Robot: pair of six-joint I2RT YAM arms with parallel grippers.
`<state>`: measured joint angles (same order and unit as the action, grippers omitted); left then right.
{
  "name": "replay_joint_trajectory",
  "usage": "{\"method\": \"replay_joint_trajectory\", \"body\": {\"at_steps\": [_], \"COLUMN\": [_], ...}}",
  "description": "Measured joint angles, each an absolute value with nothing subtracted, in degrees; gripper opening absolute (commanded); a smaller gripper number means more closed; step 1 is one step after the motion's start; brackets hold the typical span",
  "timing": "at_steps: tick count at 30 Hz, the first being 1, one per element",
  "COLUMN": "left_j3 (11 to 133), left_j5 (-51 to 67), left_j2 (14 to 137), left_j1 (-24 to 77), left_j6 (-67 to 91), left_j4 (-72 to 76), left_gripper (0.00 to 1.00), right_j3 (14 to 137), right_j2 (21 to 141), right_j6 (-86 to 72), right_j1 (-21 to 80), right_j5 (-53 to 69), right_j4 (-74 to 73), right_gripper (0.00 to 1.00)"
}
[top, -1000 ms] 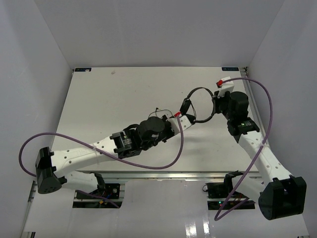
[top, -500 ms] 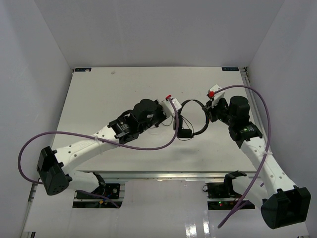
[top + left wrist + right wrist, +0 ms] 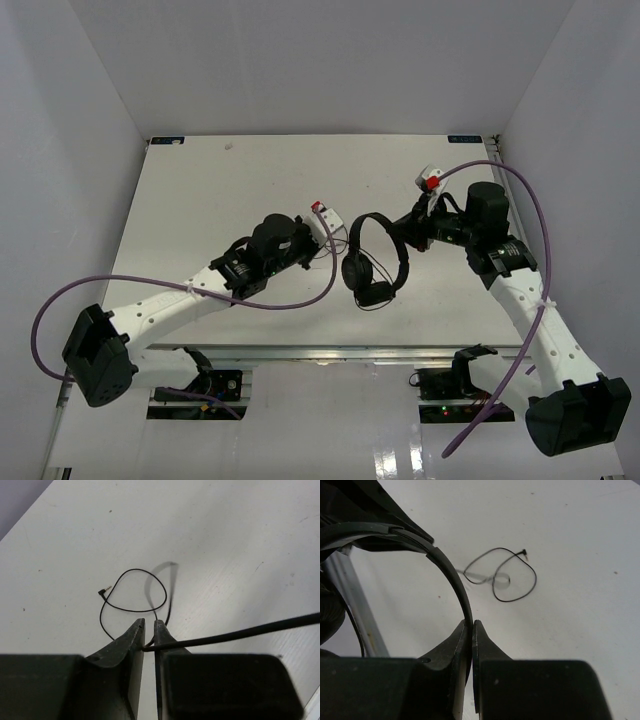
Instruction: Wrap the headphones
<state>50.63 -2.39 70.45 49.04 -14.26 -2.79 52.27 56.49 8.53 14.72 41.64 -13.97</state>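
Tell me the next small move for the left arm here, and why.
Probably carry the left gripper around the headphones to lay a turn of cable. Its jaws stand slightly apart with the cable running between them, the right gripper pinches the headband in the air, and the plug end lies loose in a loop on the table.

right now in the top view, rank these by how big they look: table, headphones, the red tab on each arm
1. table
2. headphones
3. left arm's red tab and right arm's red tab: both are tiny and look alike, so I won't rank one over the other.
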Motion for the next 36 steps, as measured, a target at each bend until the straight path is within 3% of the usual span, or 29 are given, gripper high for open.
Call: {"method": "replay_joint_trajectory", "body": {"at_steps": [12,27,36], "left_j3": [33.6,30.6,32.7], "left_j5": [9.2,15.7,14.8], "left_j2": [64.1,76.8,84.0], "left_j1": [48.1,48.1,48.1], "left_j6": [-0.3,9.0,8.8], "left_j4": [23.0,45.0,49.2], "left_gripper": [0.61,0.69,0.65], "right_j3": [58.6,62.1,62.1], "right_j2": [61.1,63.5,63.6], "right_j6": [-7.6,-20.0,-27.4], "right_j1": [14.8,13.9,13.0], "right_j5": [50.6,52.6,54.5], "right_j4": [-13.1,-8.5,-3.7], "right_gripper": [0.08,0.08,0.08]}}
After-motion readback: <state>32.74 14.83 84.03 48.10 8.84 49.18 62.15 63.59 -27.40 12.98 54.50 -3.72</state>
